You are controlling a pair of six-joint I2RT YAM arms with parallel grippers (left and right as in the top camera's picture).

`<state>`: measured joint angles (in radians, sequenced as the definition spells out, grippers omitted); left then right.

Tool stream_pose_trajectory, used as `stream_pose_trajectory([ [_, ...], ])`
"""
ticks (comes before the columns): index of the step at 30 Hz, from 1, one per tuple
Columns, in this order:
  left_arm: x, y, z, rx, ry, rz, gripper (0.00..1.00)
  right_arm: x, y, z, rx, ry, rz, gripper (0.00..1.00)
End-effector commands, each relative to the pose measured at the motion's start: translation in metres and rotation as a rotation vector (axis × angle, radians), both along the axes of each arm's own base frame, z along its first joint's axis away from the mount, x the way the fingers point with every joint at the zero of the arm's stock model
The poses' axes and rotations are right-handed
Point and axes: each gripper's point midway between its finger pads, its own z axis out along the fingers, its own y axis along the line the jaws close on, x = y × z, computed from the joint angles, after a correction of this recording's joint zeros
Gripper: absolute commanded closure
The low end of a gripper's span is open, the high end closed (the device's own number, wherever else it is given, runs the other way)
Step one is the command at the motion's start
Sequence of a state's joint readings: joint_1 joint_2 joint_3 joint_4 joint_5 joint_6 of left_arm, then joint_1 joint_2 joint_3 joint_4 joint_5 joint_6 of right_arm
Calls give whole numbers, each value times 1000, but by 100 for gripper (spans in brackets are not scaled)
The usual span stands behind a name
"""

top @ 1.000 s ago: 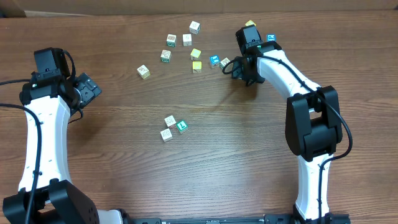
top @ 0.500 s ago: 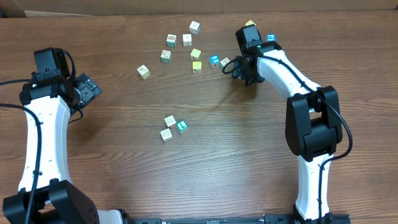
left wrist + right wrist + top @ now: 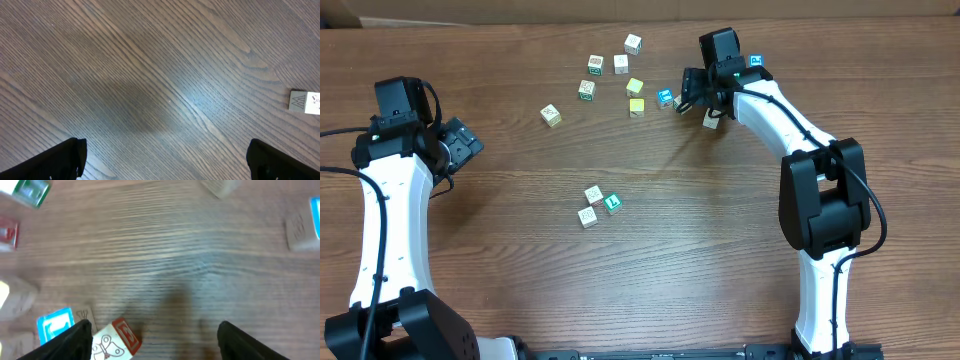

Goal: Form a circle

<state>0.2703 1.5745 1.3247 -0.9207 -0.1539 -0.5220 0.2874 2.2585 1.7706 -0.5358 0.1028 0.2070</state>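
The circle (image 3: pixel 597 205) lay near the middle of the table (image 3: pixel 720 260), well apart from both arms and from the loose cubes scattered toward the far edge. From overhead it looked less like a ring than a tight little clump. Three tiny cubes could be told apart: two whitish ones with printed faces too small to read, and a green-faced cube (image 3: pixel 611 203) on the side toward the right arm. All three were touching or just beside one another. The table was brown wood with long straight grain and a dull sheen under the left wrist camera. The loose pieces were the same small, square-edged blocks, pale at the sides with coloured printed faces. Among them were a yellow cube (image 3: pixel 635 86) and a blue cube (image 3: pixel 665 97), the blue one just beside the right arm's fingers. The right gripper (image 3: pixel 155 330) hung low over the wood with its black fingers spread. A whitish butterfly cube (image 3: pixel 116 341) with one red face sat just beside one finger, while the other finger stood well clear of it. The left gripper (image 3: pixel 167 157) hovered at the table's left side, its black fingers spread wide over the grain. A pale zigzag-printed cube (image 3: pixel 305 101) lay at the edge of that wrist view.
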Motion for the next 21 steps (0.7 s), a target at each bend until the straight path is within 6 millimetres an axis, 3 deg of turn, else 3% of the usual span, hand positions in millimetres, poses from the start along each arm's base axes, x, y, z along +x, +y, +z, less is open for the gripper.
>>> stream_pose_trajectory([
  [1,2,1,7,6,-23,12,0,-1,11,2,-96,-25,200,21],
  [10,2,1,8,7,-23,12,0,-10,38,2,-63,-34,463,17],
  [16,2,1,8,7,-24,12,0,-13,41,-4,-51,-20,487,30],
  [21,2,1,8,7,-24,12,0,-17,40,-25,-53,22,487,32],
])
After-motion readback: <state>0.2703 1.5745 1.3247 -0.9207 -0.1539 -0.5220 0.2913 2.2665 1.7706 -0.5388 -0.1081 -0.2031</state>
